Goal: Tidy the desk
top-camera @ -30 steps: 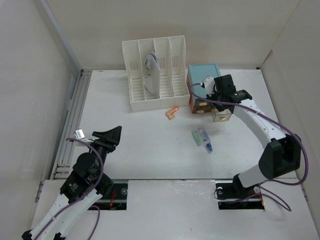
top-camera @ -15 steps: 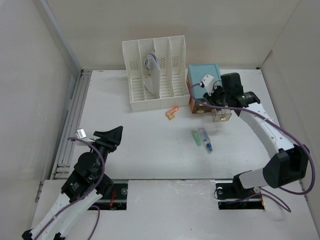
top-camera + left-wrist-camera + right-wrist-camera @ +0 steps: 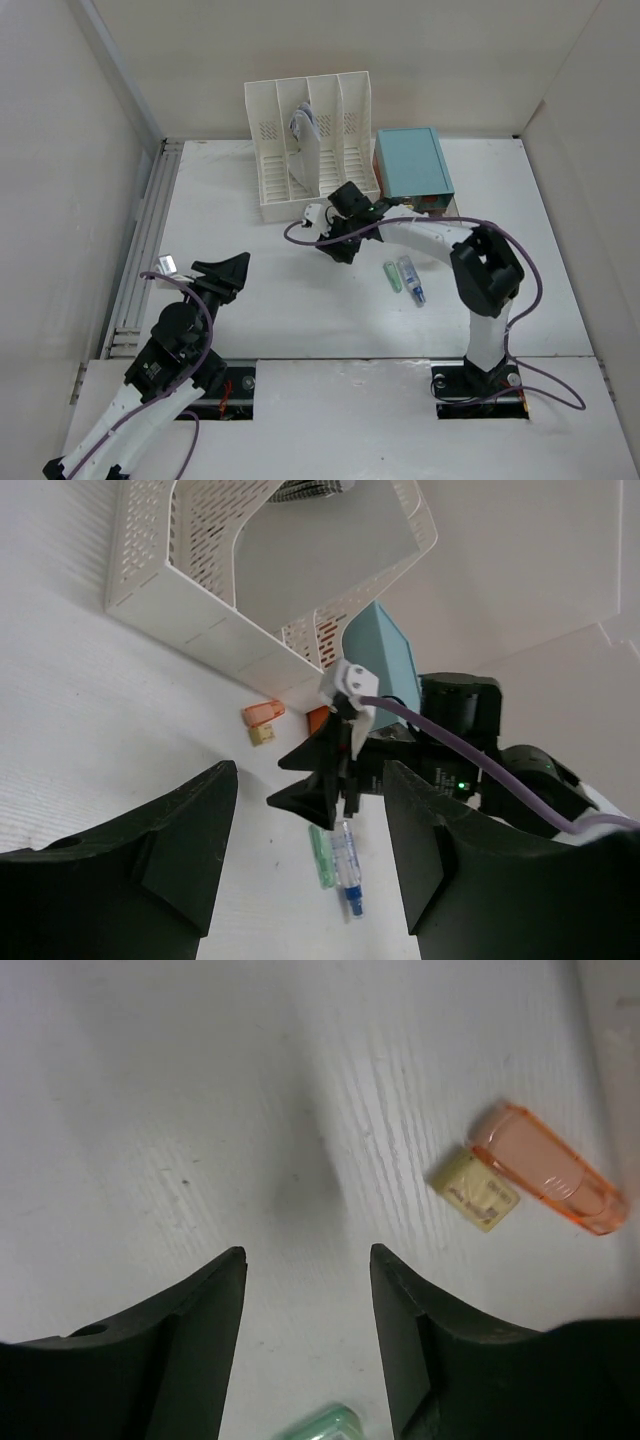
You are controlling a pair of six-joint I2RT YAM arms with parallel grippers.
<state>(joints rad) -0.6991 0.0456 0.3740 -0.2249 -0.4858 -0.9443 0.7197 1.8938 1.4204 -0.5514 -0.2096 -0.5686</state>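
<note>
I'm hovering my right fingers (image 3: 150, 1360) wide open, empty, over the counter (image 3: 200, 1110). The orange flash drive (image 3: 545, 1165) is sitting at two o'clock, so descending here risks missing it.

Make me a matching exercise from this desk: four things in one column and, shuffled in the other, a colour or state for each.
Things:
1. rack
2. box
3. drive nearest the rack
4. right gripper

Colour or state:
A. orange
B. open
C. white
D. teal top

Pairs: 1-C, 2-D, 3-A, 4-B
</note>
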